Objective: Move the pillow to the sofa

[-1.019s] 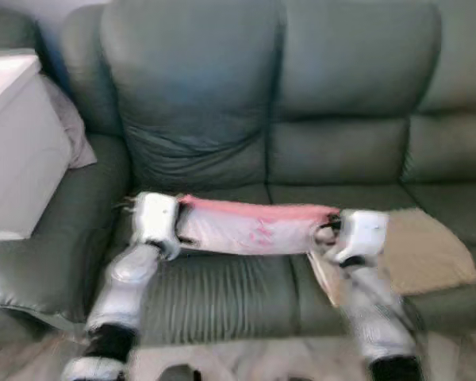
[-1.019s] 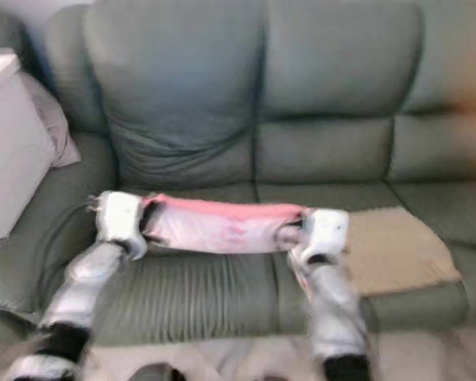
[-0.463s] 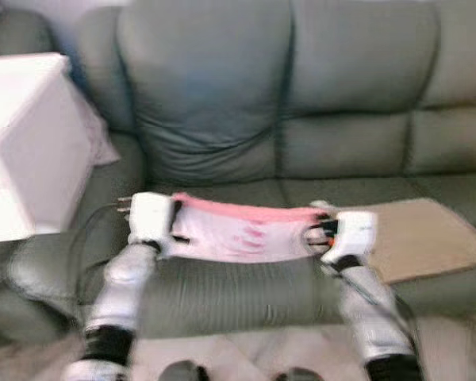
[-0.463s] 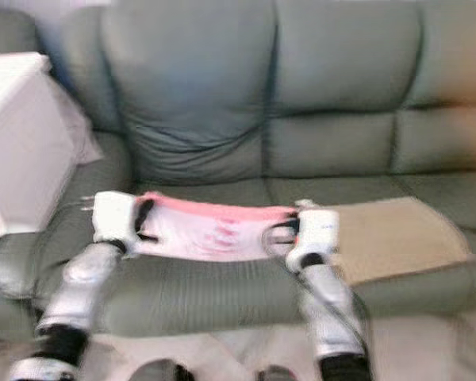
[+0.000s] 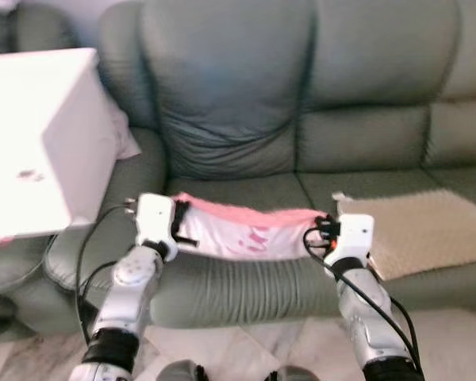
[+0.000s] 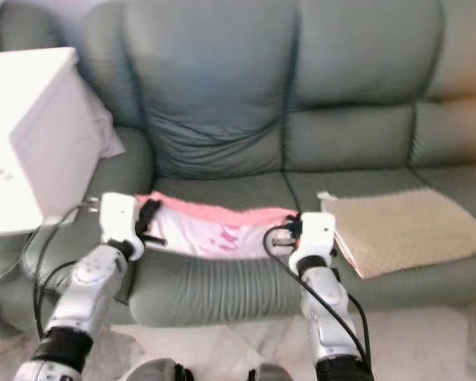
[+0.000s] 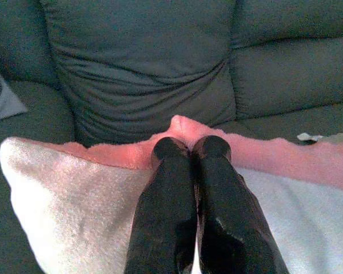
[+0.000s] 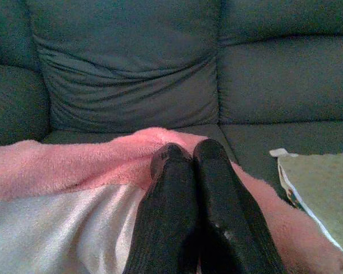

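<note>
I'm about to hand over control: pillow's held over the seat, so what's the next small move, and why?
Probably lower both arms a little. The pillow hangs between the left hand and right hand, both shut on it, above the sofa seat cushion beside the beige mat. Release it only once it rests there.

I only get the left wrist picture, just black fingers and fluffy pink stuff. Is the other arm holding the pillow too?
Observer: Yes, the right gripper is shut on the pillow's other end.
Operator: What's beside the pillow?
Observer: A tan mat lies on the sofa seat, on the robot's right.
Operator: Anything on the other side?
Observer: A big white box sits by the sofa's armrest, beyond the left gripper.
</note>
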`<state>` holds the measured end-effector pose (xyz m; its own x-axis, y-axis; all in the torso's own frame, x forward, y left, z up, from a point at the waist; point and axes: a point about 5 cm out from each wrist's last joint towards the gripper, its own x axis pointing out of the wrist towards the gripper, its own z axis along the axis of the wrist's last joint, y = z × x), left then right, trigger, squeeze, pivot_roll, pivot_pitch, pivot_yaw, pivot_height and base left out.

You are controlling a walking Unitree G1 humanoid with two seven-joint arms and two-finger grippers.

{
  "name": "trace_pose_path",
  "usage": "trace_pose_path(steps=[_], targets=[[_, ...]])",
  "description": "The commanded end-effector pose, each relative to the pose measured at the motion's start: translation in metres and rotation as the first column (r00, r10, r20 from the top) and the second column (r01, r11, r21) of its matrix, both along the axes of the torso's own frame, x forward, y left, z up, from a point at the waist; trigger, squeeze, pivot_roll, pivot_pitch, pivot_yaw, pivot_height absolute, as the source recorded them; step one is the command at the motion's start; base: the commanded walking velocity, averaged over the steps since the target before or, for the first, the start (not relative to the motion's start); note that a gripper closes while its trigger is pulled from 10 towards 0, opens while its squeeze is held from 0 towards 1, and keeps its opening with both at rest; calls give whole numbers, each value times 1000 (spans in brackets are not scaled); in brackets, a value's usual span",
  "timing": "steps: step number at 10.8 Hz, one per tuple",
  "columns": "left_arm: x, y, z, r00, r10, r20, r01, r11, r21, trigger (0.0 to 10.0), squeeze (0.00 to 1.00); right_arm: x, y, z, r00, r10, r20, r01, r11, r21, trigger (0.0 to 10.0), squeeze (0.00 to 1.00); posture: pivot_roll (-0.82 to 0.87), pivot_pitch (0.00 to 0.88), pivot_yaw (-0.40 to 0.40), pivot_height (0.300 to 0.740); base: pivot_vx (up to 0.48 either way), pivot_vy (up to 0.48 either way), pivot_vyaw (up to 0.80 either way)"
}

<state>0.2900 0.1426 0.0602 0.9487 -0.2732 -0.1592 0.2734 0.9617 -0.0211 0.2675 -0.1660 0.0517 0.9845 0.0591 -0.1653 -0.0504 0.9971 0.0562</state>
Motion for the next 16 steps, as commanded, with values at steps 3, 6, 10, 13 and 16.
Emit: trace_pose_path(steps=[3,6,10,13,16], targets=[[1,-1,7,999,14,31,-15,1000,11,10000,0,3,0,7,1000,6,30,-6,1000,-12,10000,0,-23,0,-5,740,0,0,0],[0,3,6,995,95,30,-96,994,44,10000,0,6,1,12,999,12,47,-11,1000,-24,10000,0,-26,0,-4,740,0,0,0],[-17,9,6,989,148,24,-149,988,49,10000,0,-6,6,13,999,21,41,-21,1000,5,10000,0,-9,0,-19,725,0,0,0],[-18,11,12,984,178,25,-179,983,31,10000,0,-10,5,17,999,16,40,-17,1000,23,10000,0,-10,0,-28,675,0,0,0],[-16,4,17,987,155,33,-156,987,29,10000,0,-8,4,21,999,-4,47,3,999,34,10000,0,-15,0,-15,675,0,0,0]])
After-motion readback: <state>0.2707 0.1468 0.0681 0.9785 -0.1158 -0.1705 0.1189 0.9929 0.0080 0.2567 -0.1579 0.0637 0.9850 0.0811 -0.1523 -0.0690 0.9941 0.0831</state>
